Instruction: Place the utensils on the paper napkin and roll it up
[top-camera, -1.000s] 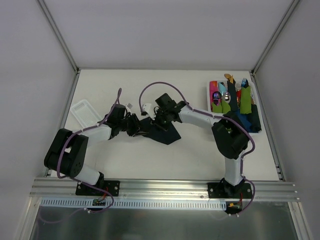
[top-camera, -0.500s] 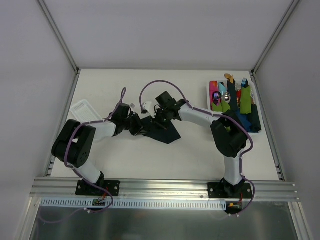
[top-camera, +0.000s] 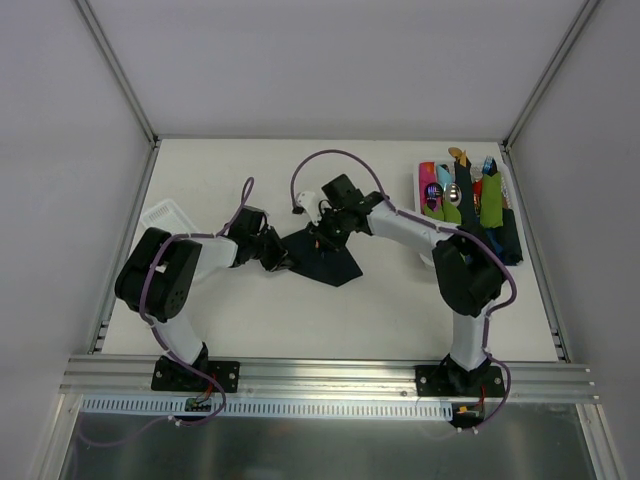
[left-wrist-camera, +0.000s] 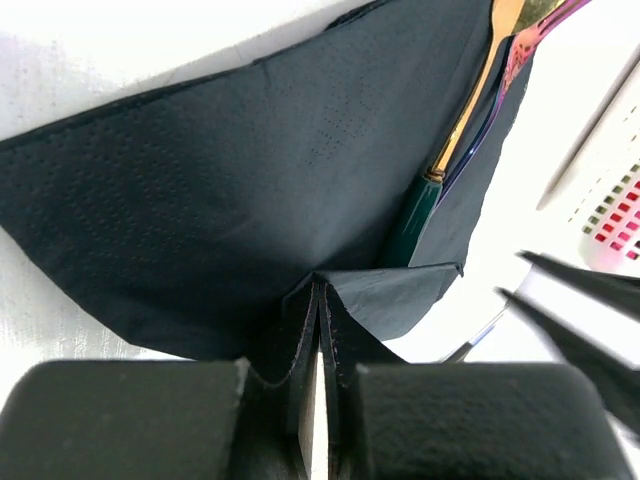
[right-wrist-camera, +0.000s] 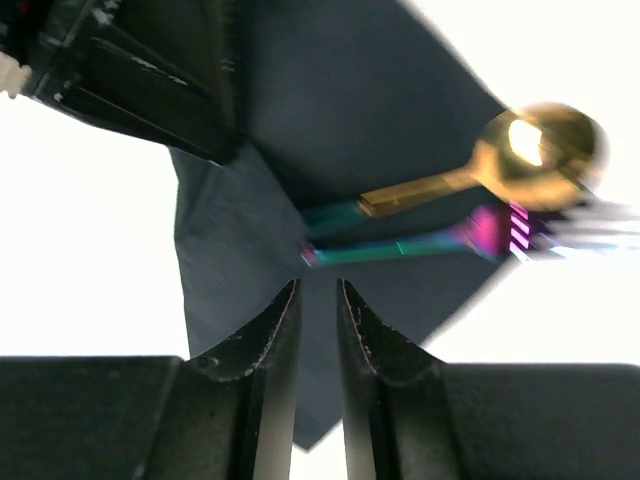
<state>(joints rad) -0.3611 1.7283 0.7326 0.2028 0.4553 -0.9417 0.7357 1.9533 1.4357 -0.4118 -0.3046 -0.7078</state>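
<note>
The black paper napkin (top-camera: 335, 262) lies mid-table, with the utensils on it. In the left wrist view my left gripper (left-wrist-camera: 320, 290) is shut on a folded-up corner of the napkin (left-wrist-camera: 230, 170). The gold spoon (left-wrist-camera: 468, 110) and the fork (left-wrist-camera: 528, 45) lie side by side along its right part. In the right wrist view my right gripper (right-wrist-camera: 318, 288) hovers over the napkin (right-wrist-camera: 320, 110) just short of the handle ends, its jaws a narrow gap apart and empty. The spoon's gold bowl (right-wrist-camera: 545, 140) and the fork (right-wrist-camera: 420, 246) point right. From above, the left gripper (top-camera: 281, 258) is at the napkin's left side and the right gripper over its middle.
A white ribbed tray (top-camera: 168, 218) lies at the left. A bin (top-camera: 424, 180) of green, pink and dark rolls with cutlery tips stands at the back right. White walls enclose the table.
My left gripper has lowered to the napkin's left corner and holds it folded up. My right gripper has drawn back a little toward the far right.
</note>
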